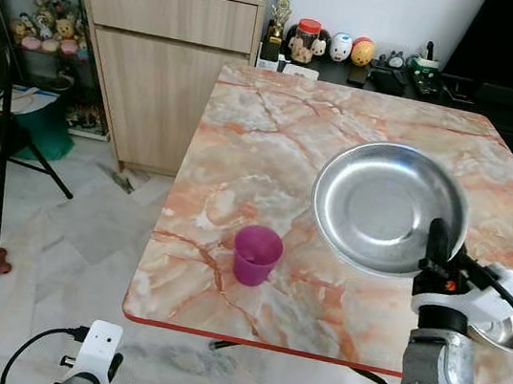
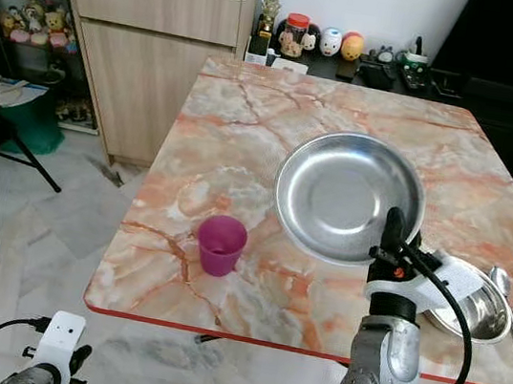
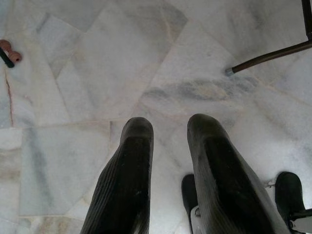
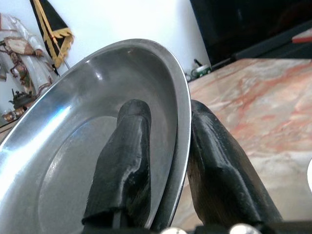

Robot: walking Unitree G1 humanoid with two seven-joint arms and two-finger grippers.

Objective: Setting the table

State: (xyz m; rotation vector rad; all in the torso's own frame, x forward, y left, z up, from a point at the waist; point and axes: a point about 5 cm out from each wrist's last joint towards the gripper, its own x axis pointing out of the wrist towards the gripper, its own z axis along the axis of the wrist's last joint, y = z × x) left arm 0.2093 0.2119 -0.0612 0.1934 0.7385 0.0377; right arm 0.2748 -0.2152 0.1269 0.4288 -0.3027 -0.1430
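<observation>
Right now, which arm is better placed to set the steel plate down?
The right: its hand grips the steel plate by the rim above the table. The left hand hangs over the floor.

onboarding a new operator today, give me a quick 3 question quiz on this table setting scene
1. True or false: the right gripper is clamped on the rim of the steel plate.
2. What stands nearest the table's left front corner? A) trophy B) purple cup C) fork
3. Fill in: the left gripper hangs over the marble ____.

Key
1. True; one finger sits inside the rim, one outside.
2. B, the purple cup.
3. floor.
</observation>
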